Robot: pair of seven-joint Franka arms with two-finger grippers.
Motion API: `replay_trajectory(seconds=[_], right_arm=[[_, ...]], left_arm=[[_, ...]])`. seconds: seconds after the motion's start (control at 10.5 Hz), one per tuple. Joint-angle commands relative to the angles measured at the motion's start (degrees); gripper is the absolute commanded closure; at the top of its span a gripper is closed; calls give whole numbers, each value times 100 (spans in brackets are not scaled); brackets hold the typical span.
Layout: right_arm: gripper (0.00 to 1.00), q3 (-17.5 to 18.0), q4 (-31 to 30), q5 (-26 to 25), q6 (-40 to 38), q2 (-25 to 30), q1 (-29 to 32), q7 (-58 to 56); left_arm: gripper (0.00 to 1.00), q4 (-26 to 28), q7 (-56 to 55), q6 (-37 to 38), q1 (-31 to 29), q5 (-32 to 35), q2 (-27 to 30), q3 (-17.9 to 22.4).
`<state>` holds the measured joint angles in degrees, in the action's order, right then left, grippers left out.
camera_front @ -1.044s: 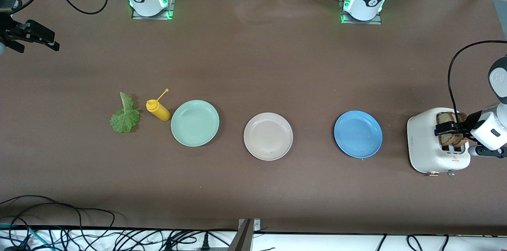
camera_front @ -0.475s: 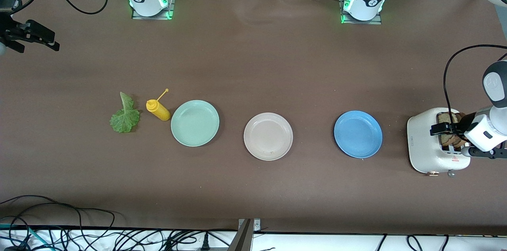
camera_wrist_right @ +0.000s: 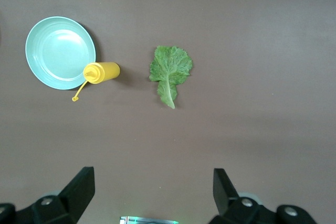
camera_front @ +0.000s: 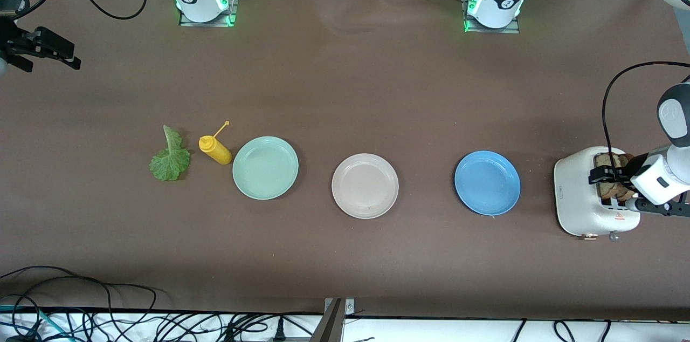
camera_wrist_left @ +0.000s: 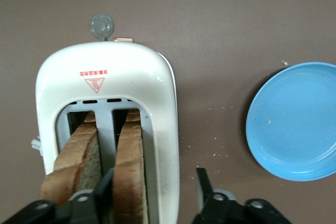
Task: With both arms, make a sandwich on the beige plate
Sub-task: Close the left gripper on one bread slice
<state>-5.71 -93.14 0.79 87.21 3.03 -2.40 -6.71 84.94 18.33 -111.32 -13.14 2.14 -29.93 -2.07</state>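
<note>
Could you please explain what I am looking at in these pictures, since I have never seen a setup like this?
These are two white robot arms bolted to a brown table, each ending in a two-finger gripper. One picture looks down from a high camera facing the robots; the other two come from cameras on the arms' wrists.

In a row on the table lie a lettuce leaf, a yellow squeeze bottle, a mint-green plate, the beige plate, a blue plate and a white toaster holding two bread slices.

The left gripper is down at the toaster, one finger between the slices and the other outside the toaster wall, not yet clamped on anything. The right gripper waits open, up over the table near the lettuce, holding nothing.
</note>
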Motion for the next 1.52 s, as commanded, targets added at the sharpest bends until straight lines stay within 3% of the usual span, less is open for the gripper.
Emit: replay_trajectory(seconds=[0.0,0.09,0.28,0.38,0.76,1.14,1.42], right_arm=[[0,17,77,35,-81,49,-14,73],[0,17,77,44,-90,57,-14,73],[0,17,77,35,-99,66,-14,64],[0,69,86,0,-90,58,-14,56],[0,149,95,-88,-90,66,-14,55],[0,131,86,-70,-99,75,-14,55],[0,105,86,-44,-108,75,-6,55]], left_arm=[[60,5,451,5,-92,138,14,-4],[67,5,530,14,-118,138,14,5],[93,-4,523,14,-136,138,14,14],[100,-13,505,14,-136,138,14,14],[100,-135,514,75,-136,138,23,23],[100,-749,470,584,-171,50,67,5],[100,-1330,391,954,-189,-389,75,5]])
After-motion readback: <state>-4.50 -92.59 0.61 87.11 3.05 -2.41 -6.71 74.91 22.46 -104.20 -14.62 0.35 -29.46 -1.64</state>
